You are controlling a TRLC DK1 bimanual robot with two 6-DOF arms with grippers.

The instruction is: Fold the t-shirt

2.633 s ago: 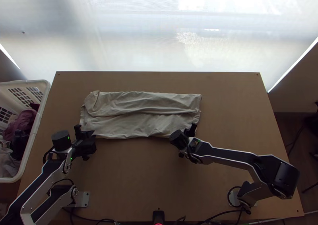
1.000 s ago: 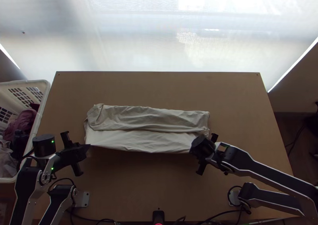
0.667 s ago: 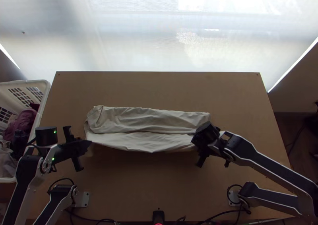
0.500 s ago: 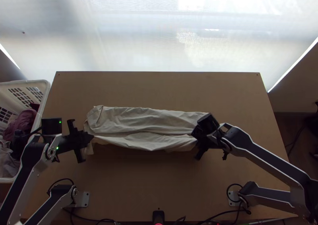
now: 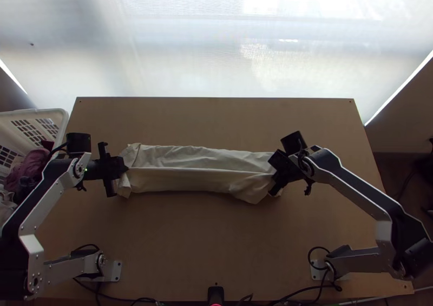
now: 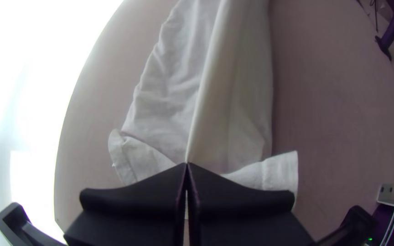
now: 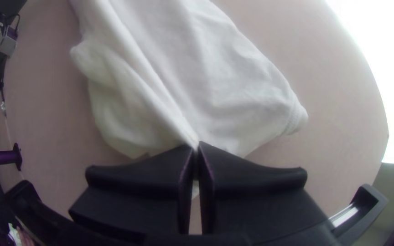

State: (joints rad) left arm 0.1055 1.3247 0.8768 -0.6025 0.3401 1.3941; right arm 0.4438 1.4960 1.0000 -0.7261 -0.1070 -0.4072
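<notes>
While the left gripper and right gripper clamp opposite ends of a raised ridge in the t-shirt, stretched left to right across the table, uneven lifting could skew the fold; the near cloth (loose and drooping at right) might tuck under crookedly.

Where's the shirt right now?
In the top view, the shirt lies across the table, left of its middle, between the left gripper and right gripper.
</notes>
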